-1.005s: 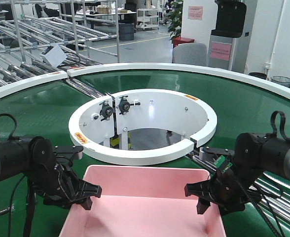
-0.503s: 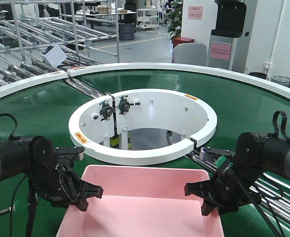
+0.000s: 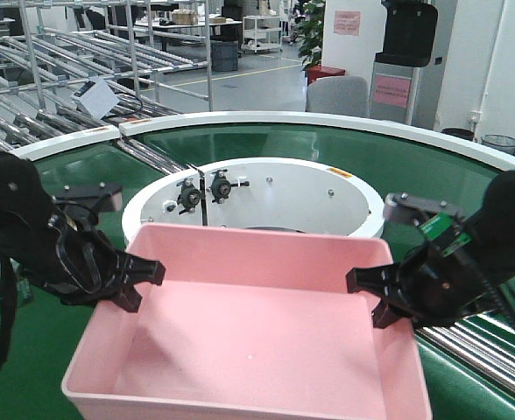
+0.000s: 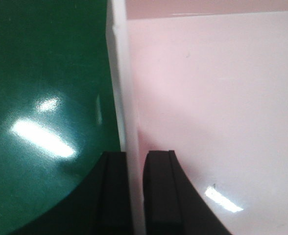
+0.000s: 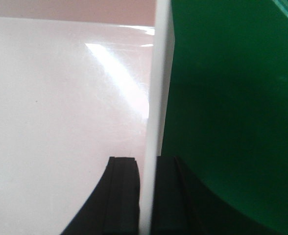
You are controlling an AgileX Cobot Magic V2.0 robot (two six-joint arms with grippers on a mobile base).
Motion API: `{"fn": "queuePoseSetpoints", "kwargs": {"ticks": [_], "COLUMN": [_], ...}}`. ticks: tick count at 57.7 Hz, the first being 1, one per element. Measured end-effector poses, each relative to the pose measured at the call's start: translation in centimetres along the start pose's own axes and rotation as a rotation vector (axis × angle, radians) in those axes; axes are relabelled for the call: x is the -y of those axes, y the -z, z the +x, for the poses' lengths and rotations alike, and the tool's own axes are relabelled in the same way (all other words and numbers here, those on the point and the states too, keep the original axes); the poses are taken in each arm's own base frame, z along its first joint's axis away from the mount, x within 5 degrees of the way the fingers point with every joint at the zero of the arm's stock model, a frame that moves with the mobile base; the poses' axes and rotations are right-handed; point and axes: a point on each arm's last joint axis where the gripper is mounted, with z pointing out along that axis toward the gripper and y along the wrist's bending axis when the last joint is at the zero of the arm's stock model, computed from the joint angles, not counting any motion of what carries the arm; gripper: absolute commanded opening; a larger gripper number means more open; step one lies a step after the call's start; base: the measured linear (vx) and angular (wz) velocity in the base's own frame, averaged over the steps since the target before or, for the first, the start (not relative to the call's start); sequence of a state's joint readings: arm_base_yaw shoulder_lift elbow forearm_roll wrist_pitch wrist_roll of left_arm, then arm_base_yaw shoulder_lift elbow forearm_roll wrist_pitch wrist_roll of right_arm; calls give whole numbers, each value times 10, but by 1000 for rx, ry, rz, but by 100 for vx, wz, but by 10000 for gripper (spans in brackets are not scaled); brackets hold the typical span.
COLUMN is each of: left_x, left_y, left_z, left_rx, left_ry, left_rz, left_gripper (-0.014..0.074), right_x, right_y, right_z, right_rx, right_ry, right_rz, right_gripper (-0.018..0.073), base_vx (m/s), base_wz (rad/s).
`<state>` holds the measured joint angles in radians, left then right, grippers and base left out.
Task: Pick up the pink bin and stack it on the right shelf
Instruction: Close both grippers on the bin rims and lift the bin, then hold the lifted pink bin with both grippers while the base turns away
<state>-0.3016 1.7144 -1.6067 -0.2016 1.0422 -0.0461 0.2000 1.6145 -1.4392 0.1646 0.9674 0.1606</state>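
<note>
The pink bin (image 3: 257,332) hangs above the green belt, held at both short sides, and it is empty. My left gripper (image 3: 137,282) is shut on its left wall. In the left wrist view the left gripper (image 4: 134,155) has one black finger outside the pale rim (image 4: 120,78) and one inside. My right gripper (image 3: 373,296) is shut on the right wall. In the right wrist view the right gripper (image 5: 149,160) pinches the thin wall of the bin (image 5: 156,88) between both fingers. The right shelf is out of view.
The green round conveyor belt (image 3: 415,166) lies under and behind the bin, around a white ring (image 3: 363,199) with an open centre. Metal roller racks (image 3: 65,61) stand at the back left, and rollers (image 3: 485,350) run at the lower right. A grey chair (image 3: 336,94) stands behind.
Both arms have lifted the pink bin up off the belt. It now sits higher in view and covers the front of the white ring.
</note>
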Motion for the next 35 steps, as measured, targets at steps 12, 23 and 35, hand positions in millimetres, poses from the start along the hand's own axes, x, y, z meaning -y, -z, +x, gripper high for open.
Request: {"fn": "queuePoseSetpoints", "kwargs": {"ticks": [12, 23, 35], "left_x": [7, 9, 9], "left_y": [36, 47, 47], "left_z": [3, 6, 7], "left_rx": [76, 76, 67], "left_ry": [17, 19, 20], "left_rz": [18, 22, 22], "left_gripper": [-8, -8, -8], "right_x": [-4, -5, -5], "right_y": [32, 37, 37], "right_z": [3, 4, 5], "right_rx": [73, 82, 77], "right_ry": [7, 5, 5], "right_rz": [-22, -32, -32], "right_gripper": [-9, -9, -8], "base_vx": [0, 0, 0], "base_wz": [0, 0, 0]}}
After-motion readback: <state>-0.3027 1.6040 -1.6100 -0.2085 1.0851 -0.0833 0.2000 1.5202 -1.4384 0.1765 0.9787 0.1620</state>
